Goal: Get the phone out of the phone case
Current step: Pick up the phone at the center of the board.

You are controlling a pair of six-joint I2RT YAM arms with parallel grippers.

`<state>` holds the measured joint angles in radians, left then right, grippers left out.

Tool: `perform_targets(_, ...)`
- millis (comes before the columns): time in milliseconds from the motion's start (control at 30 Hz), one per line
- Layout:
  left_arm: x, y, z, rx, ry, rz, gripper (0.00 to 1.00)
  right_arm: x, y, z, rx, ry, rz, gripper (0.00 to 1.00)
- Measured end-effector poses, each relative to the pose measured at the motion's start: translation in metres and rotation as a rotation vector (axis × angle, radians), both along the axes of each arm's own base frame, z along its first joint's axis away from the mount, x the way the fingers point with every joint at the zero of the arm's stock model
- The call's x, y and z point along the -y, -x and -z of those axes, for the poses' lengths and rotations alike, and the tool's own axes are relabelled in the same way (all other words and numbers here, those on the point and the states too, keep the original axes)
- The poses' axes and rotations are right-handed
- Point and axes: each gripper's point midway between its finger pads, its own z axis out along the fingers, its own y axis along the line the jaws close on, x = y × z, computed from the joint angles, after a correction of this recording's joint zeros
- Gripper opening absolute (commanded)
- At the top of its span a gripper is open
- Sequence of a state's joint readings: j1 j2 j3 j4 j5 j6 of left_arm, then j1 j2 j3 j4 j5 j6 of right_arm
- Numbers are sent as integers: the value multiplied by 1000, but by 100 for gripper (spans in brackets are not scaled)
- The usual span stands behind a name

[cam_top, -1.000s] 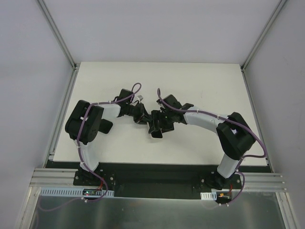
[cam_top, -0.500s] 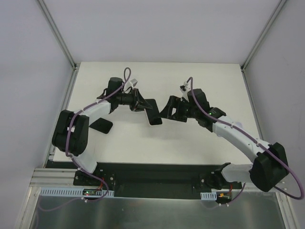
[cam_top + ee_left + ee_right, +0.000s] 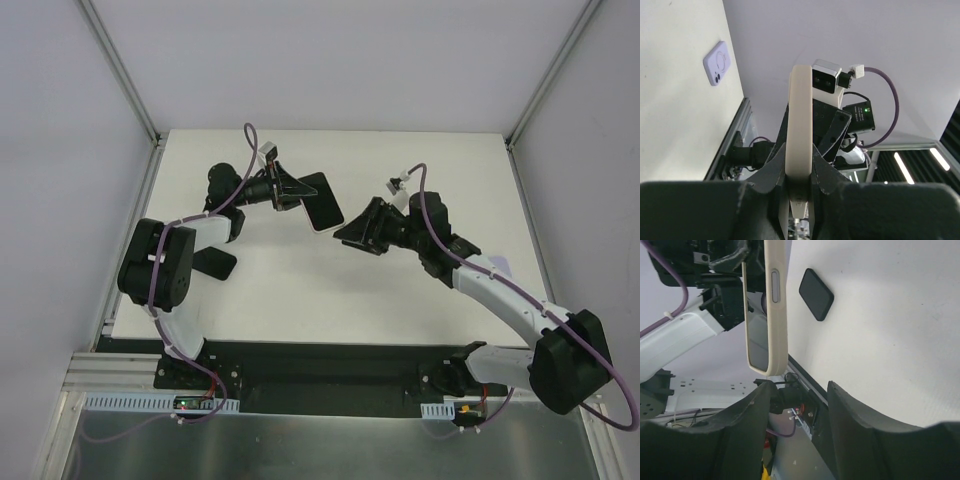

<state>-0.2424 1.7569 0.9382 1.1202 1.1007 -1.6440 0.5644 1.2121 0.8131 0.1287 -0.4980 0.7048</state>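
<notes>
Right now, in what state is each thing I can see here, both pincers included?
Phone: held off the table, edge-on to both wrist cameras.
Left pincer: shut on the phone's end.
Right pincer: open, empty, just short of the phone.
Lilac case: lying flat on the table, ring side up.
Black slab: lying flat on the table, untouched.
</notes>
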Motion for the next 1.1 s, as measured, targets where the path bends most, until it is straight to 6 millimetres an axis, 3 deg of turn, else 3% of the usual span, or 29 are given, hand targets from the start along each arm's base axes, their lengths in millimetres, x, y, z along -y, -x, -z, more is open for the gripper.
perform_targets(233, -1, 3, -2, -38, 33, 17, 0, -8, -2, -22, 6, -109, -4, 51)
perform_targets(367, -1, 5, -4, -25, 36, 28, 0, -10, -4, -30, 12, -142, 3, 45)
perform_targets(433, -1, 5, -4, -21, 38, 28, 0, -10, -7, -32, 9, -154, 10, 37)
perform_targets(467, -1, 6, -5, -21, 38, 29, 0, -11, -8, -32, 6, -159, 12, 30)
perform_targets(500, -1, 6, -5, -21, 39, 30, 0, -12, -9, -31, 1, -162, 14, 17)
perform_targets(600, -1, 6, -5, -13, 39, 31, 0, -14, -11, -30, -29, -179, 20, 1)
perform_targets(767, -4, 5, -7, 2, 42, 23, 0, -16, -13, -30, -64, -199, 29, 6)
perform_targets(800, -4, 4, -7, 2, 42, 22, 0, -16, -13, -30, -64, -201, 29, 23)
perform_targets(900, -4, 5, -6, 0, 42, 23, 0, -16, -14, -32, -64, -206, 30, 36)
perform_targets(967, -4, 5, -6, -6, 42, 26, 0, -16, -15, -33, -59, -208, 33, 36)
perform_targets(1100, -3, 6, -7, -17, 44, 29, 0, -15, -17, -34, -53, -212, 43, 25)
